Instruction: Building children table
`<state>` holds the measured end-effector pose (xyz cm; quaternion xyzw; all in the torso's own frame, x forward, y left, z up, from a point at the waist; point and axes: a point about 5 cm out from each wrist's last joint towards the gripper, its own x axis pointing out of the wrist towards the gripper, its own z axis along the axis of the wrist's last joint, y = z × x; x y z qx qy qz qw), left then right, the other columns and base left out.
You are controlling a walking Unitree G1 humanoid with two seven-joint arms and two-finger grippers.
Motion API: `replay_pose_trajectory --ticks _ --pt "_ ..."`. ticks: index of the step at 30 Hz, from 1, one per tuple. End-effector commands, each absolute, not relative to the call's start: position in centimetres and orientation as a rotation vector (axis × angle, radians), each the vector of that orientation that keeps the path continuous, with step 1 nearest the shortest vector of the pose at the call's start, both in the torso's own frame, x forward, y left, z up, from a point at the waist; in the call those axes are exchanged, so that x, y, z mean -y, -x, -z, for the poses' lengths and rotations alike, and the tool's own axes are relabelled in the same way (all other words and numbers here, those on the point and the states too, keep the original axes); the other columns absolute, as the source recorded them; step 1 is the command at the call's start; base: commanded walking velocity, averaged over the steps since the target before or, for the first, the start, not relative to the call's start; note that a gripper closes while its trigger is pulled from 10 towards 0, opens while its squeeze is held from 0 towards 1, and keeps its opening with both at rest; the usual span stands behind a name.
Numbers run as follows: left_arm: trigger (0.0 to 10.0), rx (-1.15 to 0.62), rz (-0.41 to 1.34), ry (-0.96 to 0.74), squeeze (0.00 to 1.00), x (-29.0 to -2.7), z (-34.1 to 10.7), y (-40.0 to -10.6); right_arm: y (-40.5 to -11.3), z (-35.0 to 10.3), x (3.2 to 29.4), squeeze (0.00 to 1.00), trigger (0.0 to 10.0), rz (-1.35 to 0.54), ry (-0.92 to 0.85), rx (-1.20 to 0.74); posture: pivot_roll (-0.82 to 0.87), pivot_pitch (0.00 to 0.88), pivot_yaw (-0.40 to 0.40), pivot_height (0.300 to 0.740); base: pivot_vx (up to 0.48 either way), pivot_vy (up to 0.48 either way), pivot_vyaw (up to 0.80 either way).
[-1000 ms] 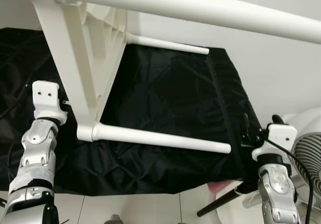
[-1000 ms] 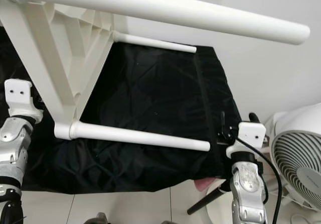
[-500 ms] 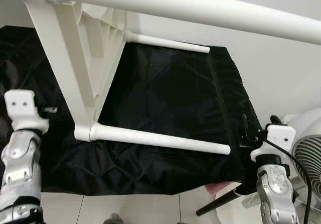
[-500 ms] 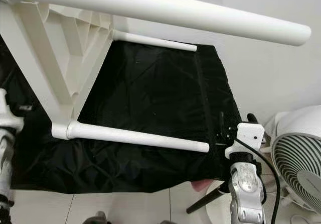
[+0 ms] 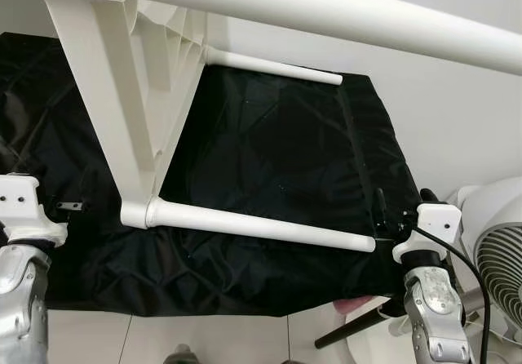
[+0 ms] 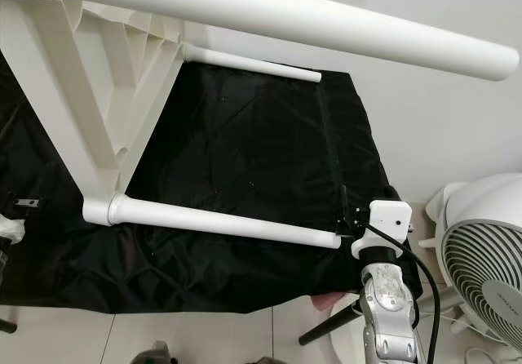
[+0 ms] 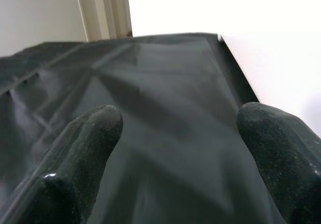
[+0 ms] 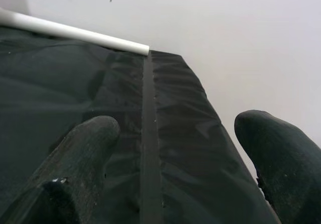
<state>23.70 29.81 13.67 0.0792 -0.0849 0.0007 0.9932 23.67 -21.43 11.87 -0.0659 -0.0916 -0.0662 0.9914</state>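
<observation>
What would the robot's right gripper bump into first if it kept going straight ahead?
Probably the black cloth. The right gripper is open and points low across it, with the far white table leg and the wall beyond. Depth is hard to judge, so it might skim over the cloth instead.

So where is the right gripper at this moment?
The right gripper is low on the right of the eye views, open beside the free end of the near table leg, over the black cloth's edge.

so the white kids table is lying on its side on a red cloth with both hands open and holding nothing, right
Not quite: the cloth is black, not red, as the left eye view shows. The rest holds: the white table lies on its side on it, and the left hand and right hand are both open, holding nothing.
</observation>
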Motion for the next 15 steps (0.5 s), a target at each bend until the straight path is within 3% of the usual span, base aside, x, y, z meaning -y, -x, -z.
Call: replay_pose_trajectory --ticks 1,4,5,11,15 --pt "10.0 0.137 0.069 -0.15 1.0 -29.1 -13.1 -23.2 -23.7 -11.4 21.3 0.0 10.0 0.128 0.13 0.161 0.21 0.043 -0.091 0.74 0.0 0.0 0.0" --pt "10.0 0.123 0.088 -0.139 0.96 -28.7 -13.2 -22.4 -23.6 -11.4 21.4 0.0 10.0 0.129 0.133 0.158 0.21 0.045 -0.092 0.74 0.0 0.0 0.0" --pt "10.0 0.119 0.115 -0.146 0.0 -28.4 -13.3 -22.1 -23.6 -11.3 21.5 0.0 10.0 0.13 0.129 0.157 0.23 0.047 -0.1 0.74 0.0 0.0 0.0" --pt "10.0 0.11 0.204 -0.126 0.0 -27.7 -14.1 -21.4 -23.6 -11.1 21.3 0.0 10.0 0.127 0.125 0.151 0.25 0.049 -0.102 0.74 0.0 0.0 0.0" --pt "10.0 0.089 0.389 -0.107 0.0 -25.7 -15.3 -20.2 -24.1 -10.8 20.7 0.0 10.0 0.111 0.115 0.147 0.27 0.048 -0.1 0.74 0.0 0.0 0.0"
